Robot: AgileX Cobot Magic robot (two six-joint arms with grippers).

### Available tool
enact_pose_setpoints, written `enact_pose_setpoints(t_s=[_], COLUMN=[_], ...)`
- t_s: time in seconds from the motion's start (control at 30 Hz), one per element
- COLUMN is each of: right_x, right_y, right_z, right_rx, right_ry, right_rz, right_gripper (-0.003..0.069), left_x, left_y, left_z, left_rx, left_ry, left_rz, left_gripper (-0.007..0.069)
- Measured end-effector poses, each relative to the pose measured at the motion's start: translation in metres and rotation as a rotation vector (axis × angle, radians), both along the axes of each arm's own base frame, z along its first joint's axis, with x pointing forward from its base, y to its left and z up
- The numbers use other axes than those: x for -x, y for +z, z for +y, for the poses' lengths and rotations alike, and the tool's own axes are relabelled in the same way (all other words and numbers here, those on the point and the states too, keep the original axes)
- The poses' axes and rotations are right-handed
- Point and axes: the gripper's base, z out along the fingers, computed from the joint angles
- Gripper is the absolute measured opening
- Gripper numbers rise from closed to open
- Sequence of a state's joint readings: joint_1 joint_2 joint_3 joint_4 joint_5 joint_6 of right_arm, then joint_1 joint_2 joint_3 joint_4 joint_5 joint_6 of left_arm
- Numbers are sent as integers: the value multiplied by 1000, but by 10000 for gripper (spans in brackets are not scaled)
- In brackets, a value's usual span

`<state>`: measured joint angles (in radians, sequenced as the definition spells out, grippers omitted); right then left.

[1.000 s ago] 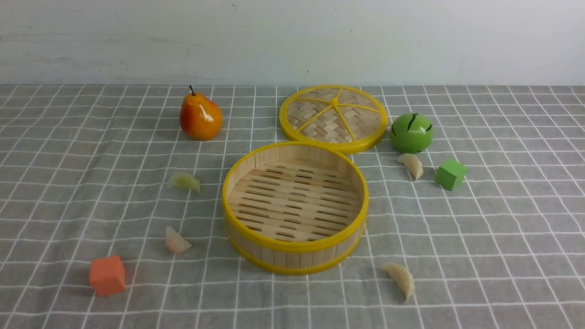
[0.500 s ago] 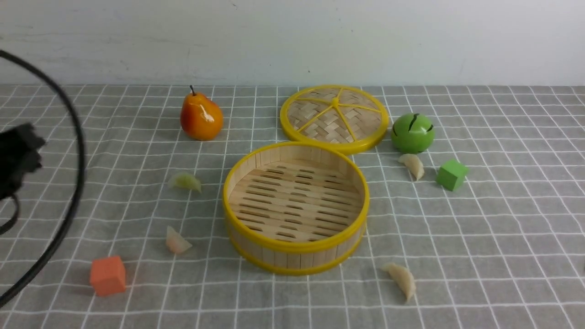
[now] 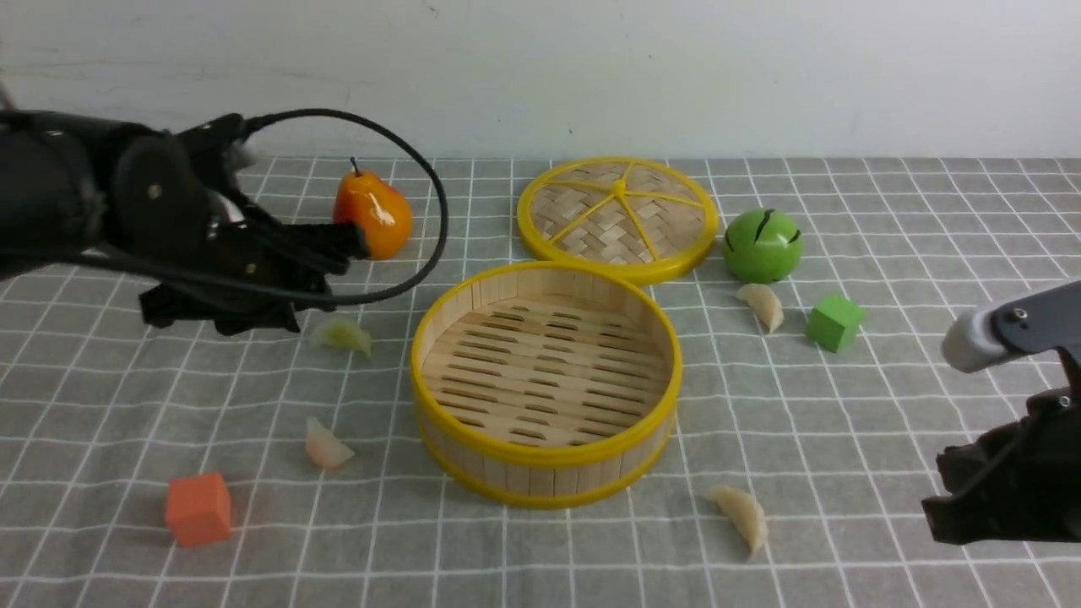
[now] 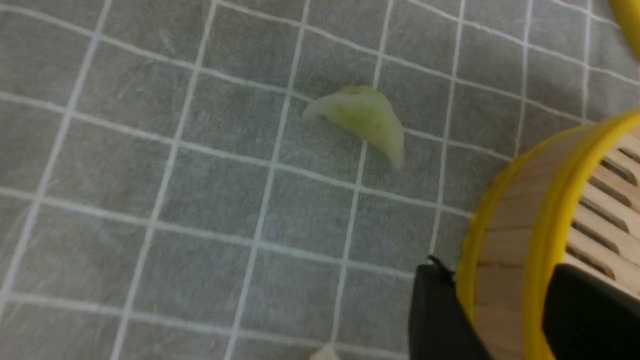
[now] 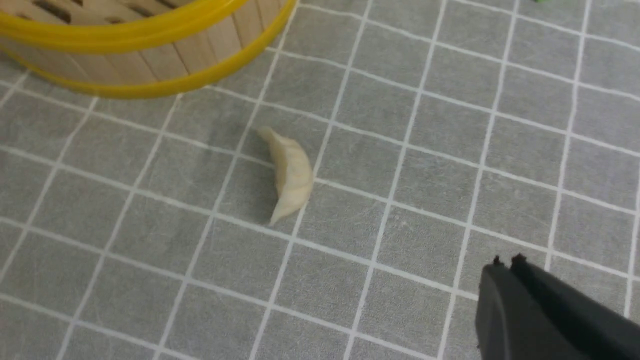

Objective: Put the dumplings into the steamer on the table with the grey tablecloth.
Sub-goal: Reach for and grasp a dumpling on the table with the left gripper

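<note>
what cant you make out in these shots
- Front view: the left gripper covers the pear's left side.
- Left wrist view: a pale scrap is cut off by the bottom edge; unidentifiable.
- Right wrist view: a green speck is cut off by the top edge; unidentifiable.

Front view: left arm (image 3: 127, 219) cut by left edge, its tip covering lower left of pear (image 3: 376, 215). Right arm (image 3: 1013, 473) cut by right edge, jaws visible there. Left wrist view: steamer (image 4: 505, 225) cut by frame edge, wall partly behind jaws; yellow curve (image 4: 631, 20) in corner and pale sliver (image 4: 325, 354) at frame edge, both too cropped to name. Right wrist view: steamer cut by frame edge; jaws run off corner.
</note>
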<state>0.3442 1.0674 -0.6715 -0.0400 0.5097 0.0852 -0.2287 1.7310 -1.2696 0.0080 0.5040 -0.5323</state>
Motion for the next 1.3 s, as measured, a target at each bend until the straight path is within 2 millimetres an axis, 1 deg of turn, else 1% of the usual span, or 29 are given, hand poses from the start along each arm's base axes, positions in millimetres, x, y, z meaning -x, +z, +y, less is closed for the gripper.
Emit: enact_pose_setpoints(t_s=[0.03,0.07,0.1,0.13,0.2,0.23,0.3,0.37,0.5,0.57,0.63,0.67,0.7,0.73,0.77,0.8,0.87,1.07,1.13,1.2,1.23,1.3], right_x=[0,0,0,0,0,0,-1,-1,-1,-1,-1,-1,-1,-1,-2,-1,-1,-2,-2,-2,-2,-2], right_y=[0,0,0,0,0,0,1,1,1,1,1,1,1,1,1,1,2,2,2,2,2,2], right_z=[1,1,1,1,1,1,1,1,1,1,1,1,1,1,1,1,2,2,2,2,2,2], right_rx=[3,5,5,7,15,16,20,20,20,19,18,17,16,16,11,10,0,-5,-7,-7,-7,-7], right_ry=[6,10,11,12,15,16,19,19,20,20,20,20,20,20,19,18,15,14,14,14,14,14], right_rz=[1,1,0,-2,-13,-13,-18,-18,-18,-21,-24,-25,-29,-29,-31,-30,-29,-32,-31,-31,-31,-32], right_gripper=[-1,0,1,1,3,3,6,7,11,13,15,15,18,19,20,20,23,29,31,34,34,37], left_x=[-11,-20,-32,-37,-57,-57,-72,-80,-87,-87,-88,-88,-90,-90,-91,-91,-91,-91,-90,-87,-86,-83], left_y=[-7,-12,-20,-25,-41,-41,-56,-66,-75,-80,-81,-82,-83,-83,-84,-84,-83,-82,-77,-67,-61,-47], left_z=[-3,-5,-7,-8,-12,-12,-13,-13,-11,-10,-11,-11,-11,-11,-11,-11,-11,-10,-10,-9,-9,-9], left_rx=[-3,-5,-11,-15,-37,-40,-65,-88,-106,-110,-104,-103,-97,-98,-91,-89,-95,-130,-140,-148,-148,-139], left_ry=[0,0,-1,-2,-3,-4,9,31,68,78,82,82,85,86,92,93,91,57,43,27,22,2], left_rz=[9,17,30,39,72,74,104,125,134,147,141,140,130,131,125,123,121,124,120,110,102,77], left_gripper=[407,430,472,484,499,499,484,449,370,299,244,239,192,188,157,153,109,94,74,4,-14,-14])
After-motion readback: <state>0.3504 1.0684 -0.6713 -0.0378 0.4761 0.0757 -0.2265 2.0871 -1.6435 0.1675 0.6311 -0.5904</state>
